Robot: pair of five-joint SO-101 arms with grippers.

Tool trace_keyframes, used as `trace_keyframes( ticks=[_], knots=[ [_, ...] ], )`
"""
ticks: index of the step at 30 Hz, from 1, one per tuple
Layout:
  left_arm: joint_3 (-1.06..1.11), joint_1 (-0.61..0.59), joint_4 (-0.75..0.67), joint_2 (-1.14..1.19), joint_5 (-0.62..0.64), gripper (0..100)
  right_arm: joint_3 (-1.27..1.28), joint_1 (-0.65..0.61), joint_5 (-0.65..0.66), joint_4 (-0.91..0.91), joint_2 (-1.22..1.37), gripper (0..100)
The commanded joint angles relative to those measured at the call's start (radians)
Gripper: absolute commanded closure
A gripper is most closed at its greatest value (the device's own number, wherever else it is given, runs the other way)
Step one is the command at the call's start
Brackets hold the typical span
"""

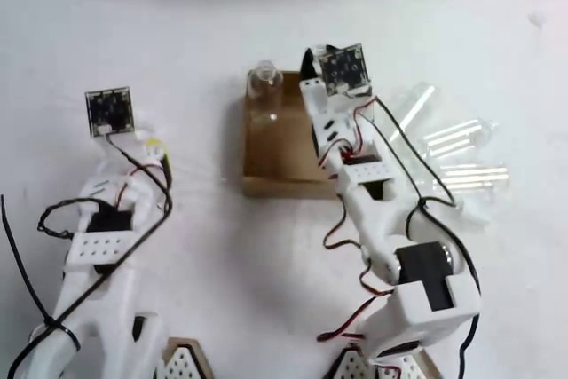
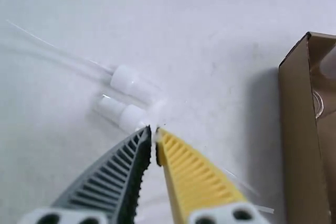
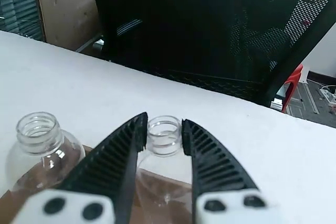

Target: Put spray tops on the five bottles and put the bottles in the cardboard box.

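bottle [image 3: 164, 135], clear, uncapped: its neck sits between the right gripper [image 3: 163, 119] fingers, which press in on it from both sides. body mostly masked by the black fingers; base not seen. in the high view this bottle is hidden under the right arm's wrist.

second bottle [image 3: 38, 129], also uncapped, stands upright just beside the first, at the far left corner of the cardboard box [image 1: 266, 157]. lower part cut off in the right wrist view.

box: the right arm and its red and black cables cover its right side, so that wall and part of the floor cannot be checked.

left gripper [image 2: 153, 132]: grey and yellow fingers closed tip to tip, nothing between them. tips lie just beside the nearer of two spray tops [image 2: 128, 81] lying on the table [image 1: 177, 33]; contact cannot be told, the spot is washed out. white collars are readable, the thin clear dip tubes fade against the white surface.

loose bottles [image 1: 453, 153] lie on their sides on the table beyond the right arm, well apart from the spray tops. glare streaks break up their outlines; count not readable.

black mesh chair [image 3: 210, 24] stands behind the table's far edge.
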Motion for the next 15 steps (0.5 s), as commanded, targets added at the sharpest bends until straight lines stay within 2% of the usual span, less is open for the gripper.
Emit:
trace_keyframes(
  ticks=[1,9,13,15],
  knots=[
    [-0.005,0.010,-0.026,-0.012,-0.011,98,-0.014,-0.044,-0.003,-0.084,-0.008,98.2],
    [-0.005,0.010,-0.026,-0.012,-0.011,98,0.118,-0.150,-0.009,-0.432,0.044,98.2],
    [-0.005,0.010,-0.023,-0.012,-0.011,98,0.061,-0.130,-0.014,-0.473,0.140,98.3],
    [-0.005,0.010,-0.023,-0.012,-0.011,98,0.052,-0.110,-0.068,-0.479,0.179,98.3]
  ],
)
